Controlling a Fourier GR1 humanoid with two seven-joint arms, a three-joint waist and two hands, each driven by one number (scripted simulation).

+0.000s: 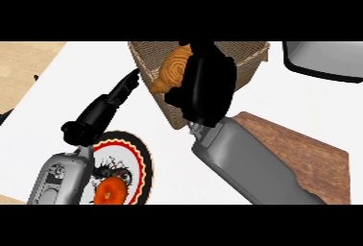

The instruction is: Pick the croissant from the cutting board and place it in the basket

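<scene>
While hanging over the wicker basket [245, 60] at top centre, right hand [205, 84] curled round the croissant [170, 72], pastry poised above the basket's left rim. Lower right, wooden cutting board [312, 153] lying bare beside the grey forearm. Lower left, left hand [102, 113] relaxed, fingers straight, above a decorated plate [138, 166].

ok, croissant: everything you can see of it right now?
The croissant is golden-brown with ridged bands. It is held by the right hand, which hides its right side. It hangs tilted, one tip up, the other down-left, over the woven basket at its left rim. It is off the cutting board.
</scene>
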